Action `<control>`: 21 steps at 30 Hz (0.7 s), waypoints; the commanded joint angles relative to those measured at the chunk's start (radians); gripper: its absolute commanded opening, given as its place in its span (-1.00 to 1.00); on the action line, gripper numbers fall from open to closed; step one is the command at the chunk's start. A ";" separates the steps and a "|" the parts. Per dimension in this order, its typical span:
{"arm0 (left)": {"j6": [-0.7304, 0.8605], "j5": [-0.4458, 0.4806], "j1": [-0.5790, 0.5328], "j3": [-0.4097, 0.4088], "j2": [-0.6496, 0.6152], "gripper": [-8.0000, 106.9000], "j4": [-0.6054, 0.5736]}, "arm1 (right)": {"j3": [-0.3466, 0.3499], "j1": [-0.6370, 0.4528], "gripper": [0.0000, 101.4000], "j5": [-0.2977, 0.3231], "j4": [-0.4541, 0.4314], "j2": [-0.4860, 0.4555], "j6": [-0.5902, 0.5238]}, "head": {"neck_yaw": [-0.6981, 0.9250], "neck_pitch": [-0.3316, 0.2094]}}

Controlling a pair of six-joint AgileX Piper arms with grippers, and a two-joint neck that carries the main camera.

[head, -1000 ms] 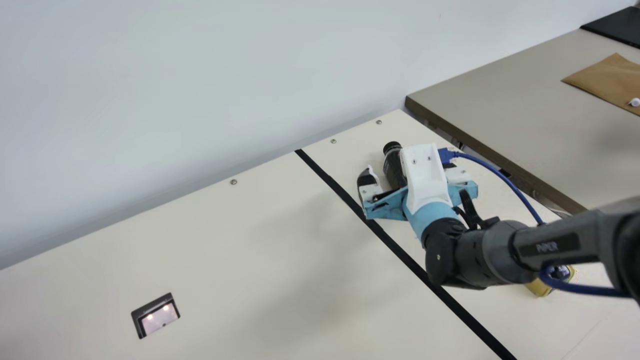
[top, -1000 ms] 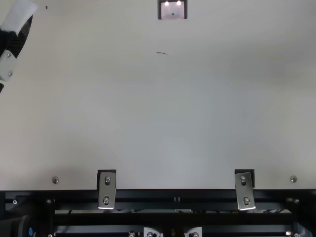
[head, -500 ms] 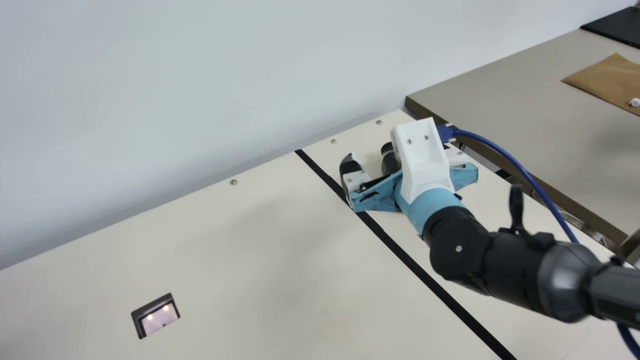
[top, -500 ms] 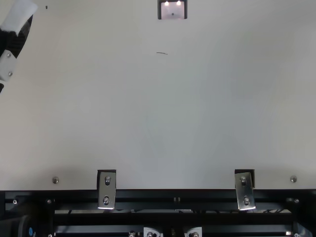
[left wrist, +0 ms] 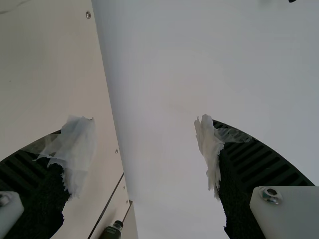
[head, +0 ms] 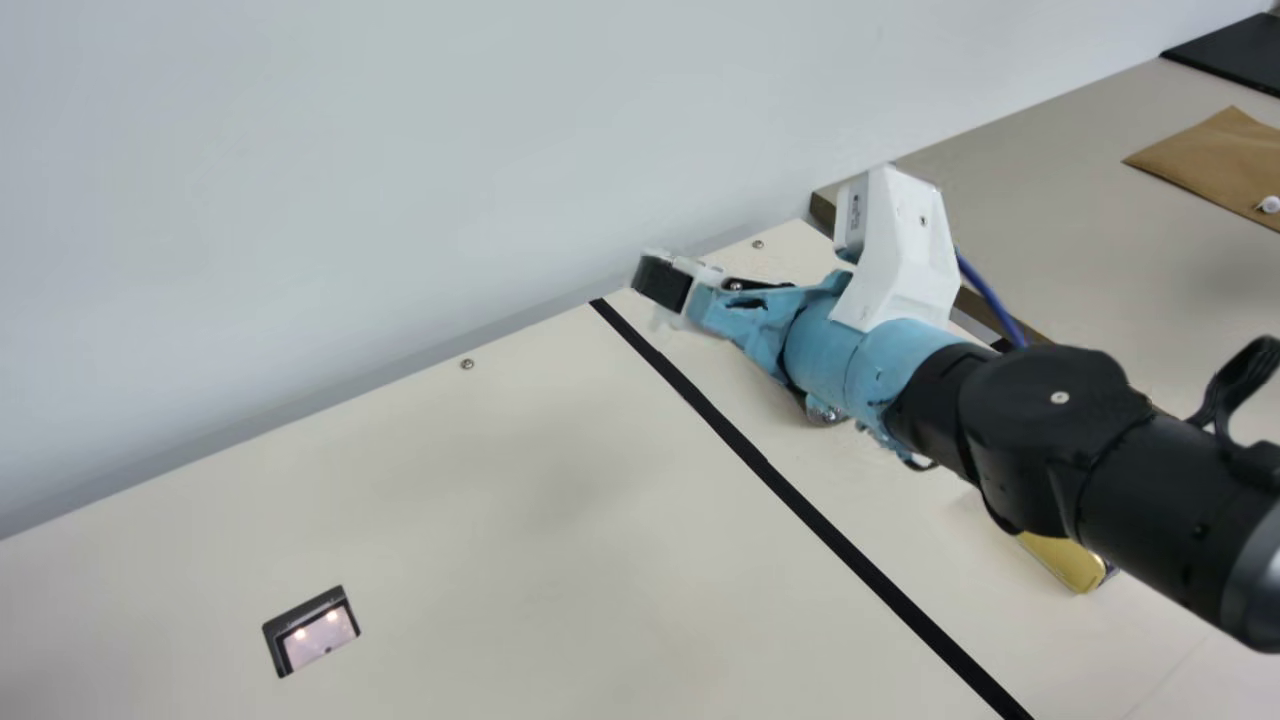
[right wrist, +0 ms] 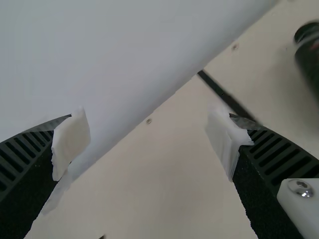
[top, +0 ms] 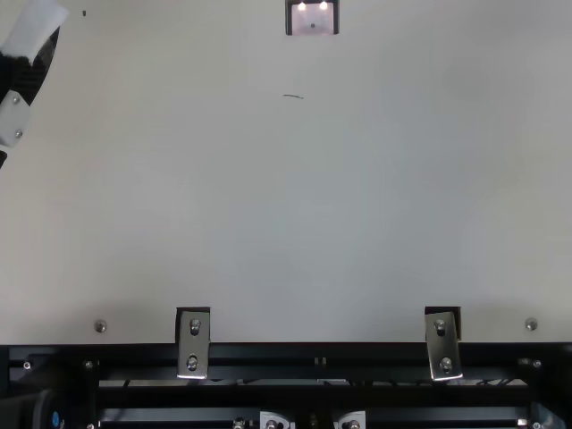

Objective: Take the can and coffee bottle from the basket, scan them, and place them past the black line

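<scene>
The right arm point(head: 1020, 450) has lifted off the coffee bottle point(right wrist: 311, 57) and swung toward 11 o'clock in the main view, its jaws spread and empty, apparently to clear the bottle after its release. Bottle and yellow can point(head: 1062, 562), the can at 4 o'clock, sit past the black line point(head: 800, 503), presumably kept apart from the scanner point(head: 318, 638) at 8 o'clock as finished goods. The left arm's point(top: 13, 118) jaws also part on nothing. Count: one bottle, one can, one scanner, two arms.
</scene>
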 commanded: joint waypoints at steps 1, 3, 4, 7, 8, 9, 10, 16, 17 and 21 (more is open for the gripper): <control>0.000 0.000 0.000 0.000 0.000 0.71 0.000 | 0.004 -0.001 1.00 0.164 -0.022 -0.014 0.103 | -0.012 -0.027; 0.000 0.000 0.000 0.000 0.000 0.71 0.000 | 0.006 -0.005 1.00 0.210 -0.068 -0.038 0.154 | -0.012 -0.027; 0.000 0.000 0.000 0.000 0.000 0.71 0.000 | 0.006 -0.007 1.00 0.231 -0.097 -0.052 0.180 | -0.012 -0.027; 0.000 0.000 0.000 0.000 0.000 0.71 0.000 | 0.000 -0.022 1.00 0.304 -0.200 -0.112 0.264 | -0.012 -0.027; 0.000 0.000 0.000 0.000 0.000 0.71 0.000 | -0.004 -0.029 1.00 0.330 -0.235 -0.135 0.288 | -0.012 -0.027; 0.000 0.000 0.000 0.000 0.000 0.71 0.000 | -0.010 -0.037 1.00 0.359 -0.276 -0.161 0.317 | -0.012 -0.027; 0.000 0.000 0.000 0.000 0.000 0.71 0.000 | -0.015 -0.044 1.00 0.388 -0.315 -0.189 0.341 | -0.012 -0.027; 0.000 0.000 0.000 0.000 0.000 0.71 0.000 | -0.049 -0.066 1.00 0.556 -0.511 -0.357 0.466 | -0.012 -0.027; 0.000 0.000 0.000 0.000 0.000 0.71 0.000 | -0.050 -0.063 1.00 0.575 -0.541 -0.383 0.482 | -0.012 -0.027; 0.000 0.000 0.000 0.000 0.000 0.71 0.000 | -0.030 -0.040 1.00 0.622 -0.661 -0.483 0.529 | -0.012 -0.027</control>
